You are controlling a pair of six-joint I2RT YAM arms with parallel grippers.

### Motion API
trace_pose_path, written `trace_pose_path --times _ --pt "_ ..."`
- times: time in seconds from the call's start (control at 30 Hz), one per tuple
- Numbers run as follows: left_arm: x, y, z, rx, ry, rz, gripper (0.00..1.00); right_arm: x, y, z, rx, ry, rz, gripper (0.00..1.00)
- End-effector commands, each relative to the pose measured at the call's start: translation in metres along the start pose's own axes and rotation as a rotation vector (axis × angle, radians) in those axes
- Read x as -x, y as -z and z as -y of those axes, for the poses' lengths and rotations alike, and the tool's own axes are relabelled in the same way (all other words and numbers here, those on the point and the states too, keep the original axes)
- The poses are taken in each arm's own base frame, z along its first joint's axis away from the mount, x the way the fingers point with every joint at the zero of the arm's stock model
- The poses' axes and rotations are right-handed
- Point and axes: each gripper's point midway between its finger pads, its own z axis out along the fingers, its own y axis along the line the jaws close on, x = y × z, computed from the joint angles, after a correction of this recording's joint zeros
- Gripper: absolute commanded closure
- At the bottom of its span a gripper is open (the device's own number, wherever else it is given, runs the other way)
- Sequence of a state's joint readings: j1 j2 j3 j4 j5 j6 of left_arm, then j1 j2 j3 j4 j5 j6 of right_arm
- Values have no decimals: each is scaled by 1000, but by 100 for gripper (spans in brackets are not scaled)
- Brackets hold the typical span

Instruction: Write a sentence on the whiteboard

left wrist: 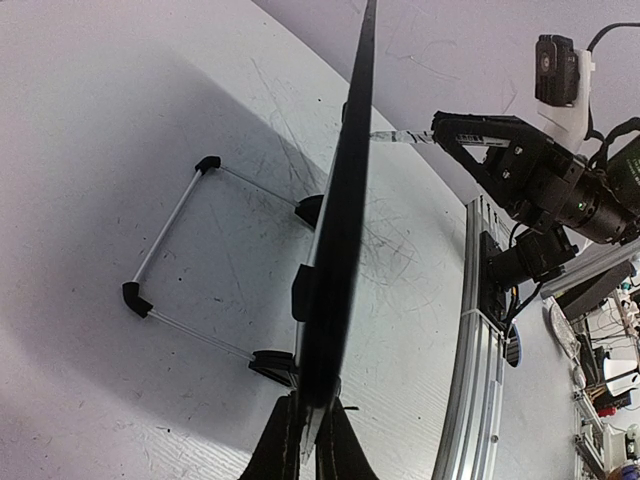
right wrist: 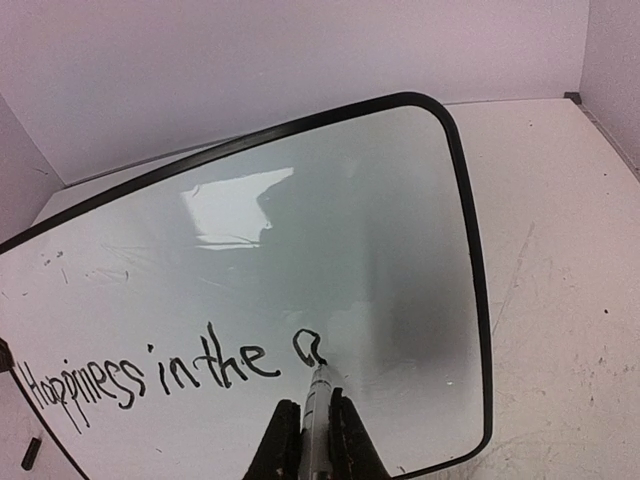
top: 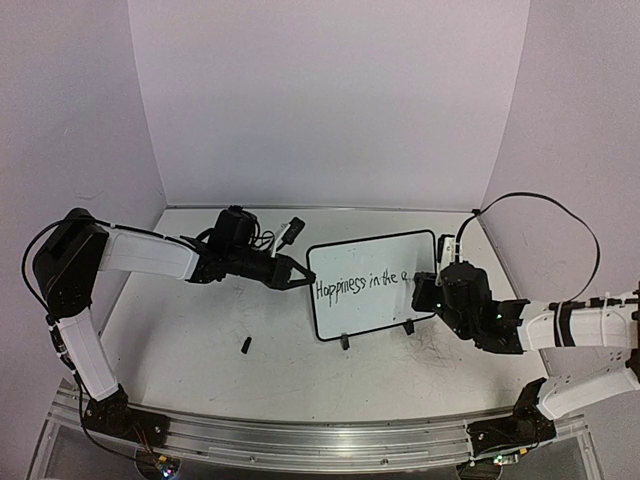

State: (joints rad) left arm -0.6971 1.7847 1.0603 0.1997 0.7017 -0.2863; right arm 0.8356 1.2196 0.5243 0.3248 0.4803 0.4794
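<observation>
Right wrist view: we're clamping right gripper (right wrist: pixel 312 445) on marker (right wrist: pixel 318 400), tip at sentence (right wrist: pixel 150 378); left gripper (top: pixel 298 275) pinching whiteboard (top: pixel 370 258) L edge, mid table (top: pixel 200 345), prob light, stiff, tippy, so we're bracing frame

The whiteboard (top: pixel 380 262) is glossy white inside a thin black frame, and its feet are black. The sentence (top: pixel 355 285) runs across it in thin black strokes. The marker (right wrist: pixel 318 405) has a silvery grey barrel and a black tip. The tabletop (top: pixel 200 345) is white, patterned with fine grey scratches and dark specks, and the small piece (top: pixel 245 345) on it is black. The left arm (top: pixel 150 255) and right arm (top: pixel 585 325) have white shells and black joints; the right shows green lights. The rail (top: pixel 320 437) is ribbed silver. The walls (top: pixel 330 100) are plain pale lilac.
</observation>
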Motion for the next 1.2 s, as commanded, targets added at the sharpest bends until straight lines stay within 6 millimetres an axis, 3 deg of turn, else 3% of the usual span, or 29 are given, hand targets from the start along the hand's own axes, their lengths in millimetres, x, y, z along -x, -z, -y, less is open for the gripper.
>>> trace_pose_path --times 0.0,0.23,1.17 --pt "0 -1 15 -30 0 -28 100 6 3 6 -19 -2 18 100" --pt "1 -1 16 -31 -1 -27 100 32 15 -10 72 -53 86 100" --pt "1 0 18 -33 -7 -26 100 45 4 -12 20 -31 131 100"
